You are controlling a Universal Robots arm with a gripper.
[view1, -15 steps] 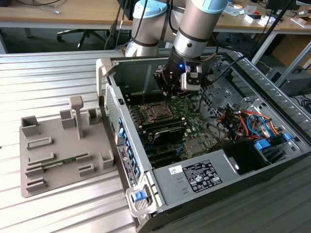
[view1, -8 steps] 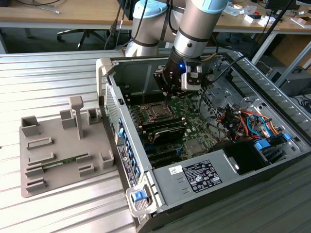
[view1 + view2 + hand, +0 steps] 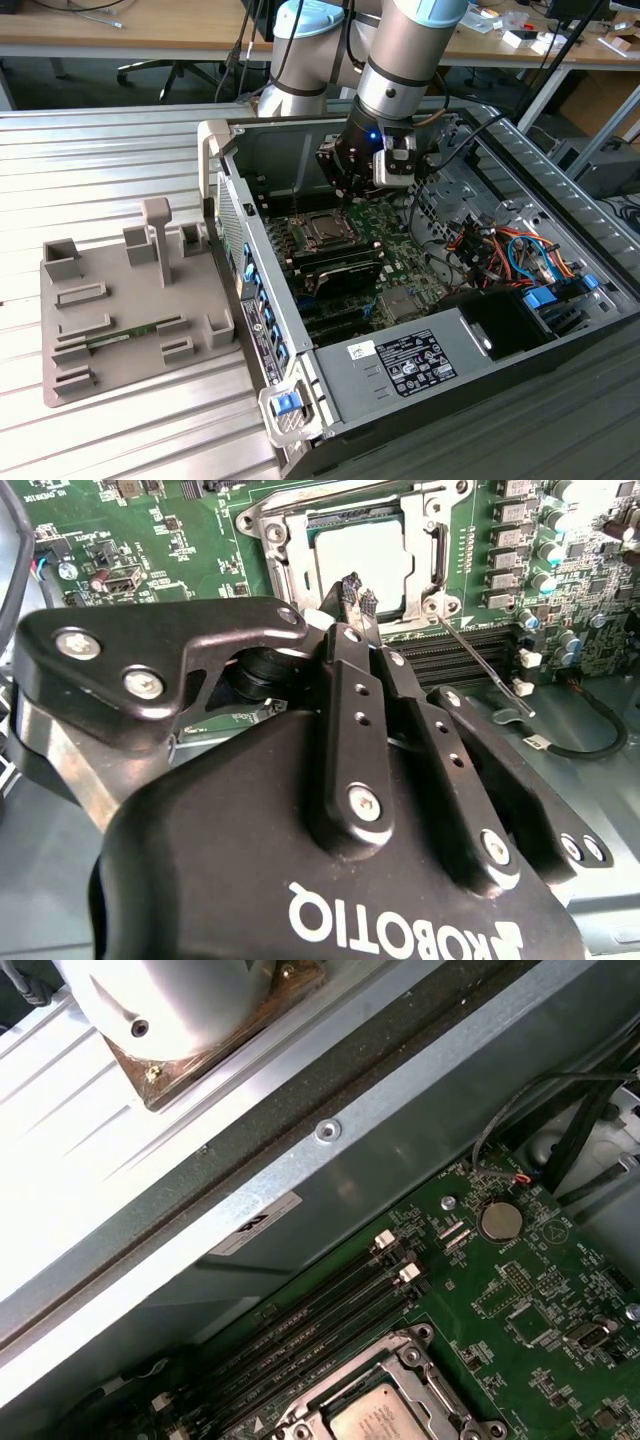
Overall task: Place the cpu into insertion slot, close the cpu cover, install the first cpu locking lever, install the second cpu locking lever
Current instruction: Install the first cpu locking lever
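The cpu (image 3: 362, 562) lies flat in the insertion slot (image 3: 322, 229) on the green motherboard, silvery top up. It also shows in the first wrist view, the cpu (image 3: 383, 1416). The cpu cover (image 3: 285, 550) lies down around it as a metal frame. One thin locking lever (image 3: 482, 668) sticks out loose over the black memory slots. Another lever (image 3: 315, 494) runs along the socket's far edge. My gripper (image 3: 356, 593) is shut with nothing between its fingertips, which hover at the socket's near edge. In the exterior view the gripper (image 3: 347, 198) hangs just above the socket.
The motherboard sits inside an open computer case (image 3: 215, 150) with tall metal walls. Memory slots (image 3: 320, 1332) flank the socket. Cables (image 3: 500, 250) and a power supply (image 3: 415, 360) fill the case's near end. A grey fixture tray (image 3: 70, 330) lies at the exterior view's left.
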